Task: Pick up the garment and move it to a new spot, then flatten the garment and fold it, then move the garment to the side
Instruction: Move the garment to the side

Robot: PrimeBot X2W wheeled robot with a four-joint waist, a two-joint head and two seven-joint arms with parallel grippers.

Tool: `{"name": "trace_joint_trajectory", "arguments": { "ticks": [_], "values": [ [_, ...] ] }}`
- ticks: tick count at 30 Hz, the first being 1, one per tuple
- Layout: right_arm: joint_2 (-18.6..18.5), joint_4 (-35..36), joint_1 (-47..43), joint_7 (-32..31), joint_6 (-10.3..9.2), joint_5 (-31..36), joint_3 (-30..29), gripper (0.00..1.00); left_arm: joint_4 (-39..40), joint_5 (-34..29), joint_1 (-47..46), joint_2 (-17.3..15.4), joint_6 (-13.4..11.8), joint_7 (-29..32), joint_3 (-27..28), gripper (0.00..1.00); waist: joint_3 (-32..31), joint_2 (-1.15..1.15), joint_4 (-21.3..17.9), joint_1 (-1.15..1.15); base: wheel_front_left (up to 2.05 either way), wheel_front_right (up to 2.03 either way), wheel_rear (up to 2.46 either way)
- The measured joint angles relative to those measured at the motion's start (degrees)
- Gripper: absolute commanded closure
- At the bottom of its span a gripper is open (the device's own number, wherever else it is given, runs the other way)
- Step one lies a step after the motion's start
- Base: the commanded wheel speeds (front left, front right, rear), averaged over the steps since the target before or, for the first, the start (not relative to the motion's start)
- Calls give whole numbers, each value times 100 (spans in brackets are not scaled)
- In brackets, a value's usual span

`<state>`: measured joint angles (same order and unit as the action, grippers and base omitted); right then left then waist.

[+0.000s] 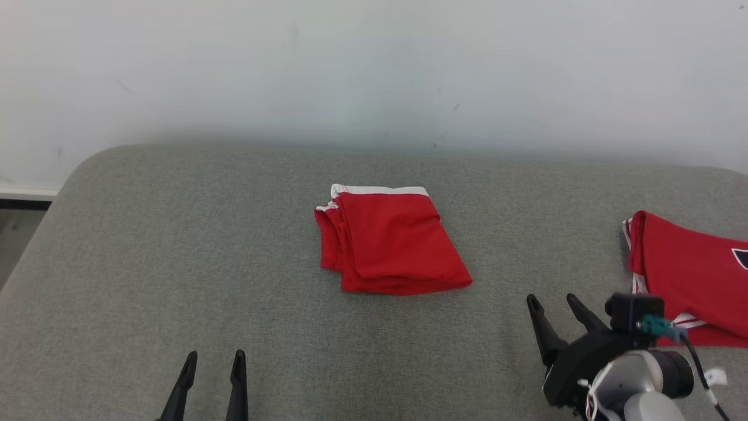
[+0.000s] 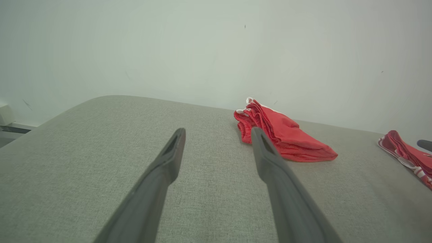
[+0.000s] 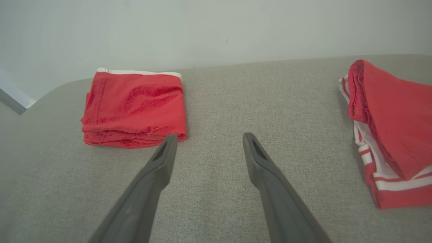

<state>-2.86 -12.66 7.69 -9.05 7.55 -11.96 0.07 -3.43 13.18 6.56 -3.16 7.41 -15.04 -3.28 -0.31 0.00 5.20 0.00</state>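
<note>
Item 1: red garment (image 1: 391, 242), white-trimmed, folded into a compact stack at the centre of the grey surface (image 1: 146, 263). Folding looks done, so it probably awaits the move aside.
Item 2: second red garment (image 1: 689, 275), striped trim, at the surface's right edge (apparently the side pile).
Item 3: left hand (image 1: 214, 355), fingers spread wide, empty, well apart from the stack.
Item 4: right hand (image 1: 552, 299), likewise wide and empty, between the two garments, touching neither; well placed to reach the stack.
</note>
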Motion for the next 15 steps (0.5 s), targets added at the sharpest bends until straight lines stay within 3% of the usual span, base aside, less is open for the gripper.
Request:
{"name": "trace_joint_trajectory", "arguments": {
  "ticks": [9,15],
  "values": [
    [2,-1010,1878,-2517,-1,31,-364,0,91,1,-230,18,1,0,-216,0,219,1,344,1,0,0,0],
    [-5,-2156,3104,-3255,-1,769,-1067,0,137,51,-560,25,9,0,-608,0,417,1,738,1,0,0,0]
  ]
}}
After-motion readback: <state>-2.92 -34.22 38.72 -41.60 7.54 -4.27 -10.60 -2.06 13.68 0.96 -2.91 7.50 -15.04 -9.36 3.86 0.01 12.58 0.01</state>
